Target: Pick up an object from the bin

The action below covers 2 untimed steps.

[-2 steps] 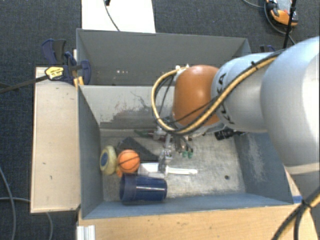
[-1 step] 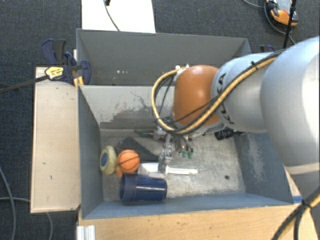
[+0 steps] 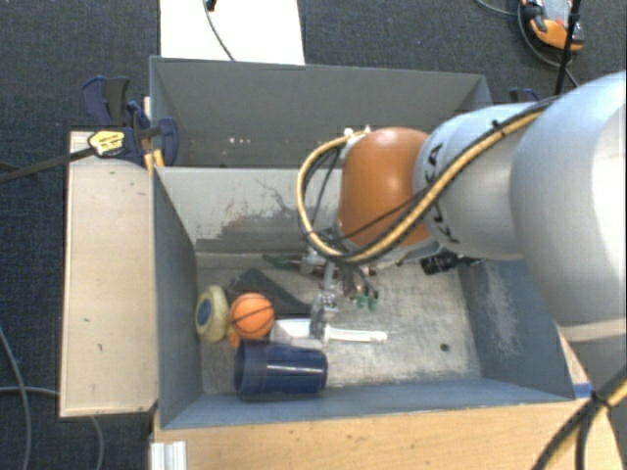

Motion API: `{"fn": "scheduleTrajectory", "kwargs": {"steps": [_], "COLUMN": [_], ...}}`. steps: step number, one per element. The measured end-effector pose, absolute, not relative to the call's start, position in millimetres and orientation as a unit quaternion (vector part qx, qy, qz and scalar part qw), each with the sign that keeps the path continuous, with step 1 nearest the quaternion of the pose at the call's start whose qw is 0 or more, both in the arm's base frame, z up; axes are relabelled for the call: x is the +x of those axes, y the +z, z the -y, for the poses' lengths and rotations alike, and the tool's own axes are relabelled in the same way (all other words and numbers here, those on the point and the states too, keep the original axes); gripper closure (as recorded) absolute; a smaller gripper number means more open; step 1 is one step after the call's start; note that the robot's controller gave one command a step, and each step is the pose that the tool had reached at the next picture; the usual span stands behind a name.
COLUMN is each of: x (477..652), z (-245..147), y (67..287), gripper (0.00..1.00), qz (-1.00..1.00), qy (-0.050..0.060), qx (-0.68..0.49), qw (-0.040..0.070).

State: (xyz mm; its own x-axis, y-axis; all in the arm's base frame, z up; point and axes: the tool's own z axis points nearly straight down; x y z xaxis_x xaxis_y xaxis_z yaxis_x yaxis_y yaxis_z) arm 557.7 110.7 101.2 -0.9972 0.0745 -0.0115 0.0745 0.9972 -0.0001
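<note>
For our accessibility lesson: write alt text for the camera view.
A robot arm reaches from the right into a grey metal bin, its gripper low above a flat white piece near the middle. Left of it lie a small orange ball, a yellowish ring and a dark blue cup on its side.

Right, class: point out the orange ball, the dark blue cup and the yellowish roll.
orange ball (image 3: 253,315), camera view, its middle.
dark blue cup (image 3: 284,371), camera view, its side.
yellowish roll (image 3: 209,315), camera view, its face.
</note>
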Motion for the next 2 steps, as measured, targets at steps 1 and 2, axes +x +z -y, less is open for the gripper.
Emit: {"fn": "scheduleTrajectory", "kwargs": {"steps": [1,2], "x": [557.6,557.6], "z": [-110.7,-110.7], "y": [101.2,101.3], "gripper": [1.0,1.0], "qz": [-0.999,-0.999], "qy": [0.0,0.0], "qx": [0.038,0.038], "qw": [0.006,0.006]}}
